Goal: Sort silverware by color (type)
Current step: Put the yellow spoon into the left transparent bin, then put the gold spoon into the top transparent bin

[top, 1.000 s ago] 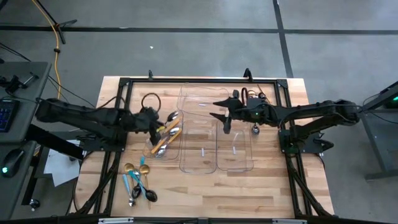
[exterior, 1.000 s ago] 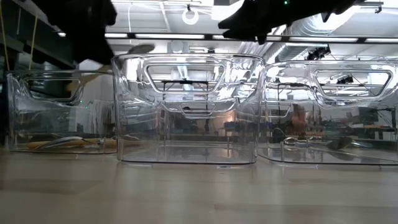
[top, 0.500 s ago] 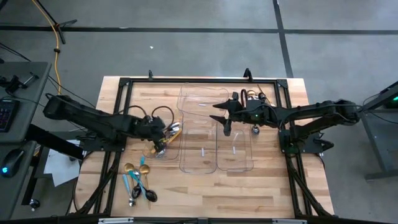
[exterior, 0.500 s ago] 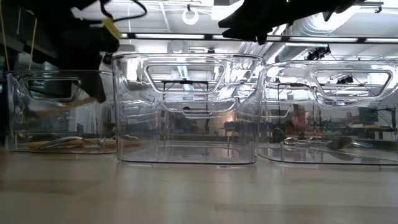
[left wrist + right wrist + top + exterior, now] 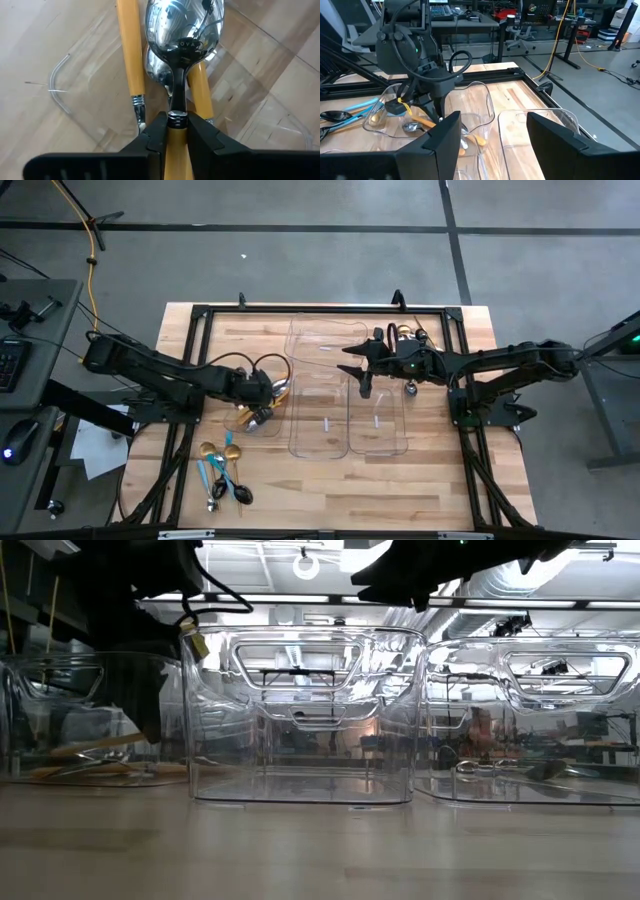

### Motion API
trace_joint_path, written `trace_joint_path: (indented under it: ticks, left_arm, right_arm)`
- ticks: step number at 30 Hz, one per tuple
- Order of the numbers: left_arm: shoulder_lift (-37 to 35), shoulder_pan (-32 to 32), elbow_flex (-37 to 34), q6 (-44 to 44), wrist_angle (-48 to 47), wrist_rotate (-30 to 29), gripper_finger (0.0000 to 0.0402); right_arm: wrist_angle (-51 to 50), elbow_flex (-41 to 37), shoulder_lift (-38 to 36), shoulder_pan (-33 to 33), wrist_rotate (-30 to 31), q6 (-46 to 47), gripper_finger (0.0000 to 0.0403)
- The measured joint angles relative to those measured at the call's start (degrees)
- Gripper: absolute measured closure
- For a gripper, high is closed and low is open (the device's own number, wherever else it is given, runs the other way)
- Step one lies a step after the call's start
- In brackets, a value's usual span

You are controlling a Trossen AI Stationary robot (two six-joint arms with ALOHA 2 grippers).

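Note:
My left gripper (image 5: 266,392) reaches down into the left clear tray (image 5: 245,427) and is shut on an orange-handled silver spoon (image 5: 184,30). Other orange-handled pieces (image 5: 129,50) lie on that tray's floor under it. My right gripper (image 5: 356,377) hovers open above the wall between the middle tray (image 5: 318,442) and the right tray (image 5: 378,445), touching nothing. A gold spoon (image 5: 208,450) and light-blue and teal-handled pieces (image 5: 222,480) lie flat on the table near its near-left part. My left gripper pinches the spoon between its two fingers at the neck end of the orange handle, by the metal collar (image 5: 177,117). The fingers (image 5: 155,135) come from above, slanting. The bowl points away over the other pieces; whether it rests on them I cannot tell.
Three clear trays stand side by side mid-table, their tall walls (image 5: 300,715) around the grippers. A black frame (image 5: 195,315) borders the tabletop. More cutlery (image 5: 405,335) lies behind the right arm at the far side. Bare wood (image 5: 400,490) shows along the near edge.
My left gripper has gone down into the left tray, carrying the orange-handled spoon, which has dropped from rim height to just above the tray floor. The left tray has slid slightly toward the table's left.

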Motion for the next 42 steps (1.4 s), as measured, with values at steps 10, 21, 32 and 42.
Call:
trace_joint_path:
  ticks: [10,21,32,42]
  left_arm:
    - [0.0,0.0,0.0,1.74,-0.07,-0.02,0.0315]
    - [-7.32,-0.08,12.06,12.19,-10.15,-7.24,0.0298]
    - [-22.66,-0.55,-0.51,45.29,46.21,-2.99,0.0298]
    - [-20.12,9.16,-14.24,43.71,69.95,7.89,0.0298]
  right_arm:
    - [0.0,0.0,0.0,0.0,0.01,0.0,0.0192]
    - [-0.04,0.0,0.0,0.0,0.02,-0.2,0.0192]
    - [-0.55,0.0,0.02,-0.02,-1.02,-1.17,0.0192]
    - [-1.0,0.0,0.02,0.33,-1.65,-2.85,0.0192]
